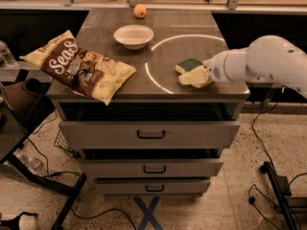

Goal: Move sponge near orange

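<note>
The sponge [188,64], pale yellow foam with a dark green top, is on the right part of the tabletop inside a white circle marking. My gripper [195,76] reaches in from the right on a white arm [259,61] and is right against the sponge's near right side, partly covering it. The orange [140,11] sits at the far edge of the table, well away from the sponge to the back left.
A white shallow bowl [134,35] stands between the orange and the sponge, to the left. A large chip bag [79,67] lies on the table's left front corner, overhanging the edge. The drawer cabinet [151,134] is below, with cables on the floor.
</note>
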`<state>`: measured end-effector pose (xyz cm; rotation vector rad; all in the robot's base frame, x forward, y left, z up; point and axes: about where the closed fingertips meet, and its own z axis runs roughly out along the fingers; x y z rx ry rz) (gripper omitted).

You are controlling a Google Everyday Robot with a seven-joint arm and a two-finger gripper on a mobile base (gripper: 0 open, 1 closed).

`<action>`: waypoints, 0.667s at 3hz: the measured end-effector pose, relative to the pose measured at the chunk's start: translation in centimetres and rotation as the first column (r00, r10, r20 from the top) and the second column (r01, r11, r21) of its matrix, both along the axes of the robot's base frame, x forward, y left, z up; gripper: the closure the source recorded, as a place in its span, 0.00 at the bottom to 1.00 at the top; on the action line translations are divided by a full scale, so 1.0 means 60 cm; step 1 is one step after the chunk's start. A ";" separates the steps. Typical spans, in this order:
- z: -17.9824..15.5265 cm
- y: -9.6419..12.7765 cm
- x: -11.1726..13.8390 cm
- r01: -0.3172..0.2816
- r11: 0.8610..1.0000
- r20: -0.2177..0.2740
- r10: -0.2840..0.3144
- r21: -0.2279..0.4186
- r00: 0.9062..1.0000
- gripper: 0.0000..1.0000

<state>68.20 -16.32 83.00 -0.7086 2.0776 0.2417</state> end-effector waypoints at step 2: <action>0.000 0.003 0.002 -0.001 1.000 -0.002 0.001 0.000 1.000 1.00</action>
